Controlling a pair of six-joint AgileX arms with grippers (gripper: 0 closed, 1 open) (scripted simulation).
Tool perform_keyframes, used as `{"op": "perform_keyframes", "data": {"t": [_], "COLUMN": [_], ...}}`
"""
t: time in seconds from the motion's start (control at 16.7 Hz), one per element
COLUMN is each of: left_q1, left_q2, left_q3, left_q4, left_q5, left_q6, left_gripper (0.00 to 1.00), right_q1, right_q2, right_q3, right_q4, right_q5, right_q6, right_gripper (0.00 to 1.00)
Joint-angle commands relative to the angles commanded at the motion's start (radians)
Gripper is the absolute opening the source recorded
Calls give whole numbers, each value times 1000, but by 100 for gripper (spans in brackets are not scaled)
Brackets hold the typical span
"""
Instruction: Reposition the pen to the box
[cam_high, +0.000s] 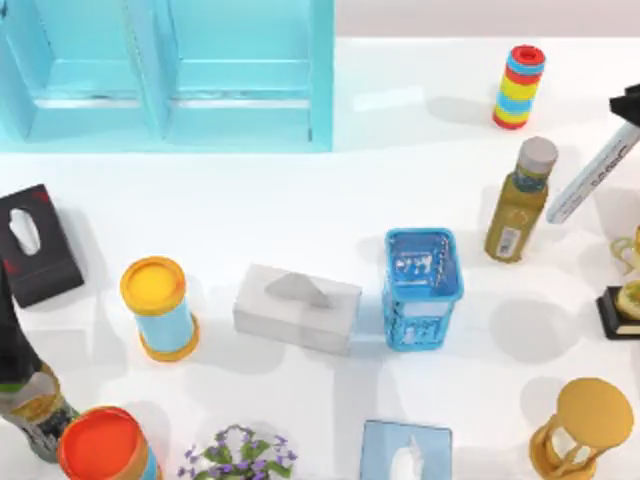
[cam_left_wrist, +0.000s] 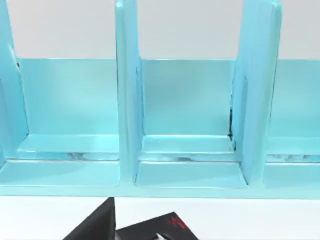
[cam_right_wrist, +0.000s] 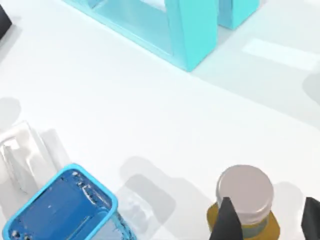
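The pen (cam_high: 590, 172) stretches diagonally at the table's right edge, silvery barrel toward the middle, my black fingertips (cam_high: 628, 102) at the far right. It is just right of the olive bottle (cam_high: 518, 205). A blue open-topped box (cam_high: 422, 285) stands near the table's middle, left of the bottle. In the right wrist view my right gripper (cam_right_wrist: 270, 221) is open, its two dark fingertips (cam_right_wrist: 227, 220) framing the grey-capped olive bottle (cam_right_wrist: 245, 192) farther off, with the blue box (cam_right_wrist: 62, 207) at the lower left. Nothing is between the fingers.
A turquoise shelf (cam_high: 165, 75) fills the back left. Around stand a striped cylinder (cam_high: 518, 87), grey tissue box (cam_high: 297, 305), black tissue box (cam_high: 35, 245), yellow-lidded can (cam_high: 158, 305), orange-lidded can (cam_high: 105, 445), blue tissue box (cam_high: 405, 450), hourglass (cam_high: 585, 425), trophy (cam_high: 625, 300) and flowers (cam_high: 238, 455).
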Motion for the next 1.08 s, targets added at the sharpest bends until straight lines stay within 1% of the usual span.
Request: {"op": "perform_keyframes", "data": {"t": [0.24, 0.42, 0.6, 0.78, 1.08], "left_q1": [0, 0, 0, 0, 0], "left_q2": [0, 0, 0, 0, 0], "left_q3": [0, 0, 0, 0, 0], "left_q4": [0, 0, 0, 0, 0], "left_q5": [0, 0, 0, 0, 0], "left_q6": [0, 0, 0, 0, 0], "left_gripper": [100, 100, 100, 100, 100], "right_q1": [-212, -385, -509, -548, -544], "right_q2": [-62, -101, -139, -163, -160], "right_q3": [78, 105, 114, 118, 114], "right_q4": [-101, -236, -369, -443, -441], "right_q5": [60, 117, 166, 188, 187], "right_q6": [-69, -170, -274, -339, -339], "right_gripper": [0, 0, 0, 0, 0]}}
